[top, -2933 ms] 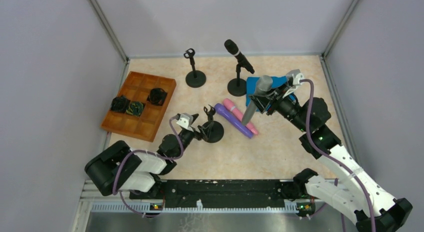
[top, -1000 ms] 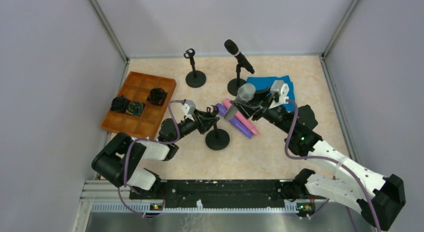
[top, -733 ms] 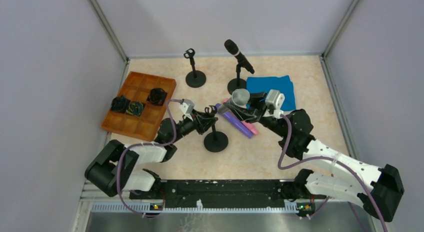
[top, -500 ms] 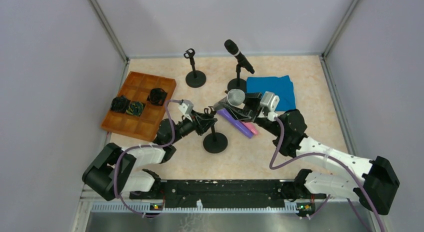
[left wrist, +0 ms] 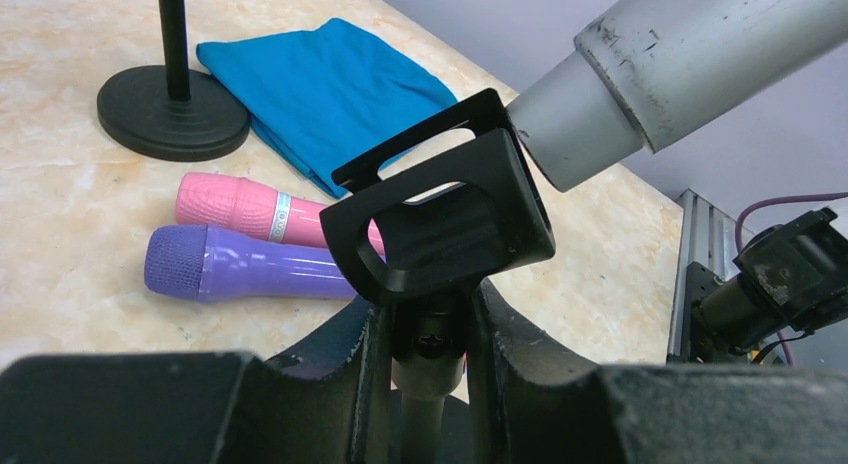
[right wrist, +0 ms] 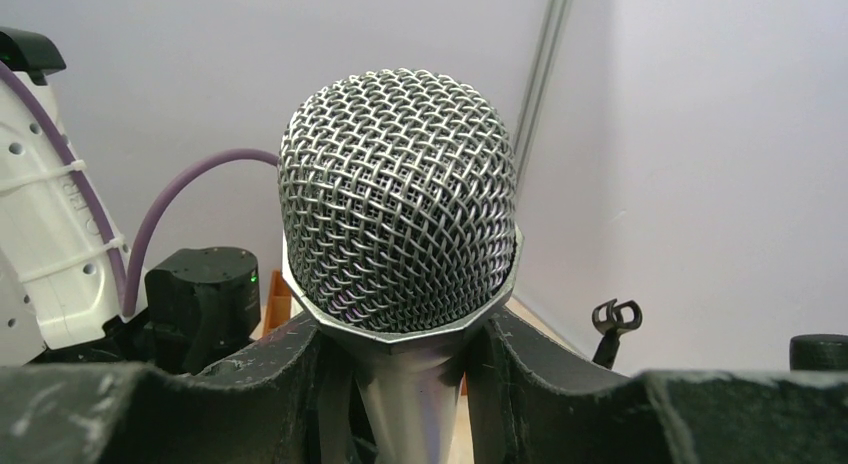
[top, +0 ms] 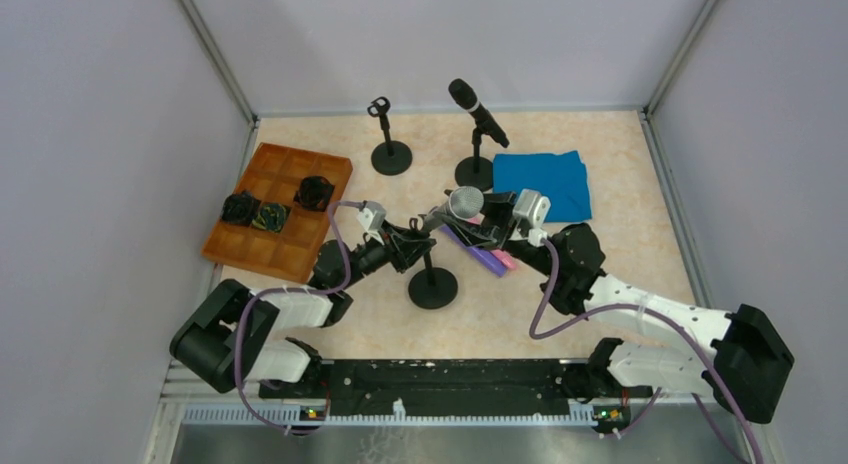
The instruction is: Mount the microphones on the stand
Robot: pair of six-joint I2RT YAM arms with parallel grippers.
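Note:
My left gripper (top: 412,247) (left wrist: 432,354) is shut on the neck of a black stand (top: 433,287), just under its clip (left wrist: 440,224). My right gripper (top: 480,217) (right wrist: 410,384) is shut on the silver-grey microphone (top: 462,203) (right wrist: 400,194) (left wrist: 690,54), below its mesh head. The microphone's tail end meets the clip's upper right edge. The pink microphone (left wrist: 250,206) and the purple microphone (top: 478,252) (left wrist: 240,266) lie side by side on the table behind the clip. The black microphone (top: 478,111) sits in a far stand (top: 474,173).
An empty stand (top: 388,144) (right wrist: 615,319) is at the back left. A blue cloth (top: 542,184) (left wrist: 330,94) lies at the back right. An orange tray (top: 285,164) with dark items sits on the left. Grey walls close off three sides.
My right gripper has carried the silver-grey microphone left and down, bringing its tail to the clip. The left gripper has shut on the stand, which has shifted toward the front.

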